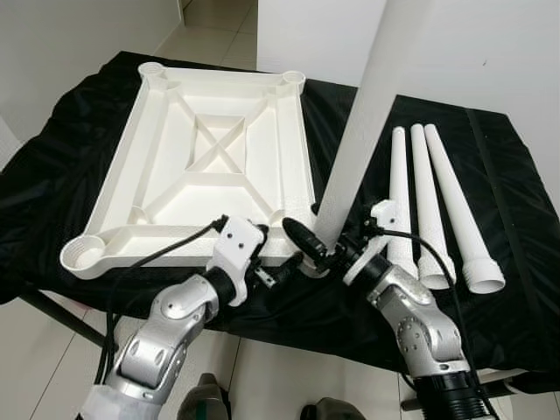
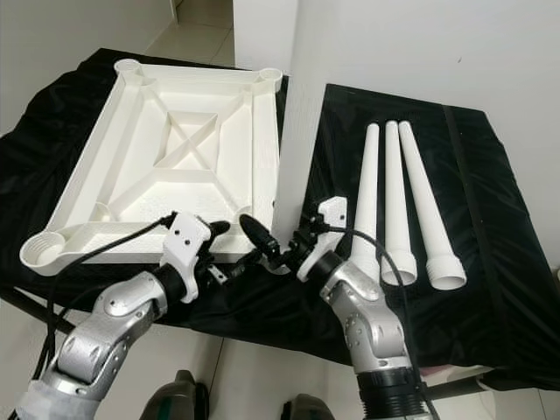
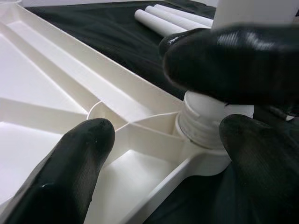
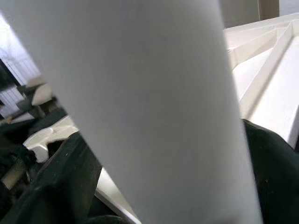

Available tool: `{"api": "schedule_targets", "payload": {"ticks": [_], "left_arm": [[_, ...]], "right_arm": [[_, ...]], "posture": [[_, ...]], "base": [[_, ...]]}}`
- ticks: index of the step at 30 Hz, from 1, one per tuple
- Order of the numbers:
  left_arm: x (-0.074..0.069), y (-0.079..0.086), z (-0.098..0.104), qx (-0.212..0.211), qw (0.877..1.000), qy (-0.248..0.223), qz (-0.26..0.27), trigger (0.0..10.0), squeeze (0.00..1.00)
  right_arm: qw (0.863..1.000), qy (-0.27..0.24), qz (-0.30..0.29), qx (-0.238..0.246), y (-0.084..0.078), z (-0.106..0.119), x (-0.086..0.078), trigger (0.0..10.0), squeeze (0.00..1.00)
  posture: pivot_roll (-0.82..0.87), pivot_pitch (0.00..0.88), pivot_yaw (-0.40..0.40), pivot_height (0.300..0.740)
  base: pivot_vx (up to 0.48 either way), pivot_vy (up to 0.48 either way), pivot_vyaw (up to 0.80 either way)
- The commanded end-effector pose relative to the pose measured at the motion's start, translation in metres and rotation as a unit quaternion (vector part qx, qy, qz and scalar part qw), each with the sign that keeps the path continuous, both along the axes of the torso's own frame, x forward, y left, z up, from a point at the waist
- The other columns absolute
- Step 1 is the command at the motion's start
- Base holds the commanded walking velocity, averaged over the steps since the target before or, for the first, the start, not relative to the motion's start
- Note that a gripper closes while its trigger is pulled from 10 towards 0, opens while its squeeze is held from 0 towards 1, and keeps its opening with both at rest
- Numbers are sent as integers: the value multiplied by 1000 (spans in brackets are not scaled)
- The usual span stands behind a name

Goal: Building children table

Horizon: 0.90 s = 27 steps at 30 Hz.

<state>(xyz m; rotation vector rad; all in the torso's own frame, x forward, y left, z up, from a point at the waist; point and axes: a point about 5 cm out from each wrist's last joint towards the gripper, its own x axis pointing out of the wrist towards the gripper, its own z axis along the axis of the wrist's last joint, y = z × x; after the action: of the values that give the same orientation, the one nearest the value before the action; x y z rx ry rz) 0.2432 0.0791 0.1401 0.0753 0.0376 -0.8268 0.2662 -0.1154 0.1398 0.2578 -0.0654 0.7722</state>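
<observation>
An upright table leg [image 1: 367,114] was clasped by the right gripper [image 1: 317,248] at the tabletop's [image 1: 210,162] near corner socket. The left gripper [image 1: 278,271] was held open beside it. Three legs [image 1: 429,201] lay near the surface's [image 1: 79,149] right edge.

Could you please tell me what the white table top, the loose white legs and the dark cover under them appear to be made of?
The upturned white ribbed table top looks like moulded plastic, matt, with thin cast ribs. The three loose tapered white legs seem the same plastic: hollow open ends. The black cover looks like soft cloth, wrinkled with a slight sheen.
</observation>
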Motion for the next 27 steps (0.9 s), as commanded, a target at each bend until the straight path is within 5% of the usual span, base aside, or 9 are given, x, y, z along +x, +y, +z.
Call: {"api": "schedule_targets", "payload": {"ticks": [1, 7, 27], "left_arm": [[-5, -7, 1, -1, 997, 1, -73, 10000, 0], [-10, -9, -2, 9, 994, 8, -110, 10000, 0], [2, -7, 2, 7, 996, 14, -83, 10000, 0]], "right_arm": [[1000, -10, -11, -27, -9, -1, 3, 10000, 0], [993, -43, 5, -108, -34, 4, 16, 10000, 0], [982, -56, 79, -159, -23, -7, 28, 9725, 0]], "posture": [[56, 37, -26, 740], [25, 54, -2, 740], [40, 41, -8, 740]], "base": [[0, 0, 0], [0, 0, 0], [0, 0, 0]]}}
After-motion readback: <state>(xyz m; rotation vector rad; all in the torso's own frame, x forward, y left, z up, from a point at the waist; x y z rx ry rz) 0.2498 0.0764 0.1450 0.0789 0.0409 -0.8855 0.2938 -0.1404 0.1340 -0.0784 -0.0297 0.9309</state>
